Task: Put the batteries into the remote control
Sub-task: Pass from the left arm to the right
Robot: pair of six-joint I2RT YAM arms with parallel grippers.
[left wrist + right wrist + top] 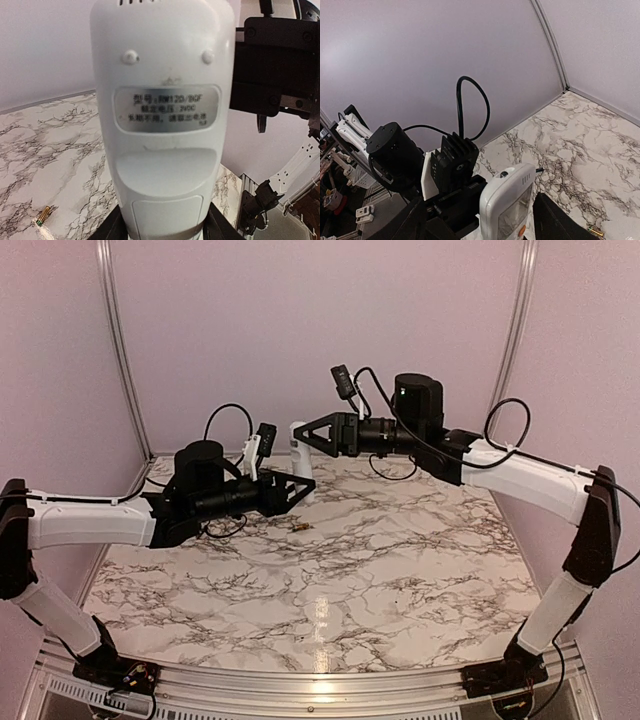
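My left gripper (298,486) is shut on the lower end of the white remote control (301,465) and holds it upright above the table. The left wrist view shows the remote's back (165,125), with a silver label and the battery cover closed, between my left gripper's (165,236) black fingers. My right gripper (297,432) is open at the remote's top. In the right wrist view the remote's screen side (509,207) stands between the spread fingers of the right gripper (485,227). A golden-brown battery (300,527) lies on the marble below; it also shows in the left wrist view (43,215) and the right wrist view (594,231). I cannot tell whether it is one or two.
The marble table (400,570) is walled by pale lilac panels with metal corner posts (118,340). Both arms meet over the back middle of the table. Loose cables hang off both wrists.
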